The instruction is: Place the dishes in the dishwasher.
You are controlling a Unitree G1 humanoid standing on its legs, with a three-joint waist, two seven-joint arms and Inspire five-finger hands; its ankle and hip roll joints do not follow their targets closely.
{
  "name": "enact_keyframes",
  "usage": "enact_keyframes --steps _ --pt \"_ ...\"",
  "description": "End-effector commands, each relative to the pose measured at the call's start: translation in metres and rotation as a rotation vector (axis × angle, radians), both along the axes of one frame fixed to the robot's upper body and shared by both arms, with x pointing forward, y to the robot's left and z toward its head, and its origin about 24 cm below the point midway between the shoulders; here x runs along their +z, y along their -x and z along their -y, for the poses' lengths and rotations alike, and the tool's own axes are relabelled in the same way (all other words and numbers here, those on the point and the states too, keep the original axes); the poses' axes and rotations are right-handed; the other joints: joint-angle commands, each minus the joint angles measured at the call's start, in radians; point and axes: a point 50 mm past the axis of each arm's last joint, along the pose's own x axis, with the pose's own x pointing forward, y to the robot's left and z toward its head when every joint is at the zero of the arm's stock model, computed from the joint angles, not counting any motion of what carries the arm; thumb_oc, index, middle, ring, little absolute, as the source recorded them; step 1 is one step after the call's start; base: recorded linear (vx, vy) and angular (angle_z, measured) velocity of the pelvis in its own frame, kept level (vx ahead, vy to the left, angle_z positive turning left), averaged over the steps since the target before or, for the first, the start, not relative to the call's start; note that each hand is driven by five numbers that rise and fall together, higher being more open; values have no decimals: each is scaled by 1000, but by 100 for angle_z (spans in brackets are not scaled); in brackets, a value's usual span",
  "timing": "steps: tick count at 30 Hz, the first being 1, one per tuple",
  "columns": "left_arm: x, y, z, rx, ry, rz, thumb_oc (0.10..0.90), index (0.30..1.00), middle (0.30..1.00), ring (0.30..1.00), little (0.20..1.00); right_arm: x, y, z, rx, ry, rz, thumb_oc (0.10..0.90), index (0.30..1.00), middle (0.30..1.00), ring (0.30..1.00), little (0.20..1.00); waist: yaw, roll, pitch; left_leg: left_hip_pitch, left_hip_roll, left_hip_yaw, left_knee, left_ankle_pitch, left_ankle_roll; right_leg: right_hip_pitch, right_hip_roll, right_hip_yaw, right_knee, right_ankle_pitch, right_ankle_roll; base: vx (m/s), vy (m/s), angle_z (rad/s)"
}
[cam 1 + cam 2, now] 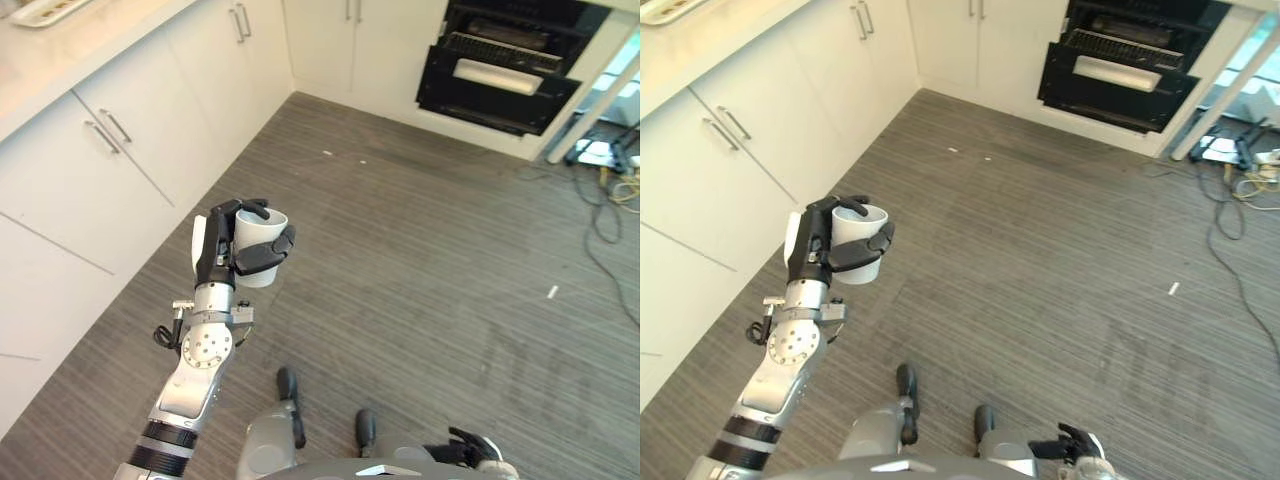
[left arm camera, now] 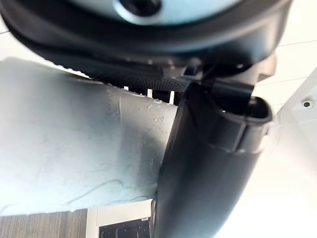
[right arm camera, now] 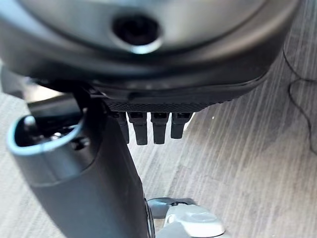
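Above the floor beside the cabinets (image 1: 150, 130), left hand (image 1: 222, 252) is clamped round a white cup (image 1: 260, 240), well short of the open dishwasher (image 1: 500, 70); loading remains undone.

White cabinets (image 1: 120, 150) flank grey wood-look floor (image 1: 420, 260).

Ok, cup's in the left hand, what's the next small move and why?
Probably carry the white cup forward toward the open dishwasher at the far wall. The left hand already has its fingers curled round the cup, upright over bare floor, well short of the pulled-out rack.
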Motion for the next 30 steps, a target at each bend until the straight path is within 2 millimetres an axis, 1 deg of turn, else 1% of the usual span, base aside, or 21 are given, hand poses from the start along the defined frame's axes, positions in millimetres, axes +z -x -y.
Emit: enact_keyframes --steps 1,3,4,6,7,9,10,11,14,15,16,17,19,21,22,24,26,27,28,29,30 --pt "68 9 -17 63 -22 363 400 300 300 300 300 -2 14 -4 115 26 -42 800 900 900 900 900 63 -33 -94 -99 16 -11 33 110 21 232 5 63 18 -129 105 698 152 -63" --pt "63 13 -20 64 -20 338 400 300 300 300 300 -4 21 -7 122 24 -67 800 900 900 900 900 73 -35 -114 -71 17 -2 35 117 34 249 5 80 40 -148 109 608 152 -71" --pt "65 11 -19 61 -9 340 400 300 300 300 300 -5 25 -10 63 9 -58 800 900 900 900 900 71 -45 -127 -47 3 15 27 178 49 234 -9 62 122 -108 126 477 161 -87" --pt "68 9 -18 47 -26 349 400 300 300 300 300 -5 22 -10 46 3 -48 800 900 900 900 900 68 -56 -137 -32 -16 17 24 172 61 212 -19 58 173 -71 145 465 175 -55" --pt "77 9 -17 35 -57 381 400 300 300 300 300 -5 19 -10 24 -8 -27 800 900 900 900 900 62 -90 -158 10 -70 15 21 134 90 178 -45 75 293 111 212 420 184 1" --pt "84 7 -15 17 -93 405 400 300 300 300 300 -3 11 -13 32 -15 9 800 900 900 900 900 46 -85 -155 67 -77 16 16 93 111 100 -51 70 479 253 258 408 199 2" --pt "84 7 -15 17 -93 405 400 300 300 300 300 -3 11 -13 33 -15 10 800 900 900 900 900 50 -81 -156 64 -71 18 16 97 110 95 -45 75 478 259 257 504 284 -3" --pt "93 5 -14 11 -114 432 400 300 300 300 300 0 -1 -11 -1 -2 61 800 900 900 900 900 19 -51 -136 140 -70 -9 16 46 136 2 -37 48 694 331 253 361 205 2" --pt "94 3 -12 5 -111 438 400 300 300 300 300 2 -8 -9 -19 6 90 800 900 900 900 900 -3 -35 -119 174 -64 -22 16 22 142 -63 -11 49 764 315 249 368 212 11" --pt "97 2 -7 -2 -120 454 400 300 300 300 300 4 -16 -10 -6 16 124 800 900 900 900 900 -36 -5 -88 222 -57 -56 16 -13 147 -197 22 28 841 227 234 671 217 44" --pt "98 1 -4 -16 -111 461 400 300 300 300 300 5 -17 -11 31 25 128 800 900 900 900 900 -72 1 -75 272 -66 -85 16 -43 140 -297 43 9 724 152 210 686 216 45" --pt "97 1 -4 -15 -111 461 400 300 300 300 300 5 -17 -11 31 26 128 800 900 900 900 900 -78 2 -74 275 -67 -91 16 -47 140 -292 40 4 724 146 210 584 75 30" --pt "97 -2 0 -36 -93 460 400 300 300 300 300 6 -18 -7 36 38 132 800 900 900 900 900 -122 -5 -73 329 -90 -121 16 -93 131 -346 59 -21 493 84 187 571 -13 36" --pt "90 -4 1 -51 -82 426 400 300 300 300 300 6 -14 -2 27 61 123 800 900 900 900 900 -150 -20 -83 382 -106 -144 16 -148 116 -335 57 -44 226 99 184 643 -61 60" --pt "88 -5 3 -66 -82 410 400 300 300 300 300 8 -15 1 10 73 132 800 900 900 900 900 -156 -17 -87 401 -103 -147 16 -167 108 -340 45 -78 169 120 183 649 -83 82" --pt "82 -6 4 -86 -48 380 400 300 300 300 300 8 -11 4 -31 80 128 800 900 900 900 900 -162 -11 -98 443 -93 -147 16 -184 99 -332 33 -114 194 121 164 496 -85 32" --pt "73 -8 5 -106 0 347 400 300 300 300 300 10 -11 9 -59 33 151 800 900 900 900 900 -177 1 -121 457 -68 -142 205 -94 51 -247 70 -72 181 106 105 425 -118 -28" --pt "73 -8 5 -106 0 346 400 300 300 300 300 10 -11 9 -58 33 150 800 900 900 900 900 -178 5 -124 458 -64 -144 208 -102 51 -245 73 -72 180 99 106 238 -131 -28" --pt "73 -6 6 -119 39 347 400 300 300 300 300 11 -10 13 -38 43 141 800 900 900 900 900 -172 -12 -123 386 -46 -110 378 -59 22 -199 63 -73 155 91 90 456 -297 -34" --pt "75 -7 7 -130 79 350 400 300 300 300 300 18 -21 25 -29 102 179 800 900 900 900 900 -141 -62 -96 252 -16 -53 732 22 -23 -97 42 -53 109 74 60 416 -305 -4" --pt "75 -7 7 -130 78 352 400 300 300 300 300 18 -22 24 -30 101 180 800 900 900 900 900 -141 -64 -96 245 -17 -53 735 25 -22 -100 40 -53 107 79 60 411 -283 -6"
